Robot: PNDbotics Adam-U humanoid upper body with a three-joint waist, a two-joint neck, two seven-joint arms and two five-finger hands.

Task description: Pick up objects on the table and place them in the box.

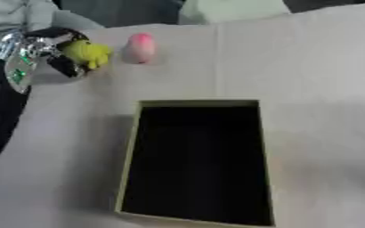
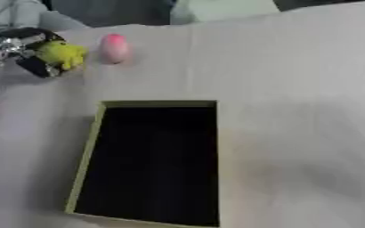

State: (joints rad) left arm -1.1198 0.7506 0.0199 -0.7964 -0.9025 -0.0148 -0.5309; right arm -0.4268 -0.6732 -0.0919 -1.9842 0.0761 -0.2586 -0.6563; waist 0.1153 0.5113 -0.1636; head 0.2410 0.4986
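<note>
**Listener:** Where is the thing you are after?

**Operator:** A small yellow object (image 1: pixel 87 53), lumpy and soft-looking, sits in the upper left of the frame. My left hand (image 1: pixel 42 55) has its dark fingers curled around it, so I read it as gripped, though I cannot tell whether it is off the table (image 1: pixel 310 89) yet.

**Listener:** What lies around it?

**Operator:** Just beside it to the right, apart from the hand, stands a pink egg-shaped object (image 1: pixel 141 47), untouched. I judge it is next in line, left standing there because only one hand is working.

**Listener:** And the box?

**Operator:** The box (image 1: pixel 128 151) fills the lower centre of the frame, open-topped, with a pale rim and a dark inside where I can make out nothing. It lies well apart from both objects, nearer to me, so I reckon the carry runs from the upper left down toward the middle.

**Listener:** Your other hand?

**Operator:** My right hand shows in neither view, so I can say nothing of its fingers. The pale table is otherwise bare where I can see it.
</note>
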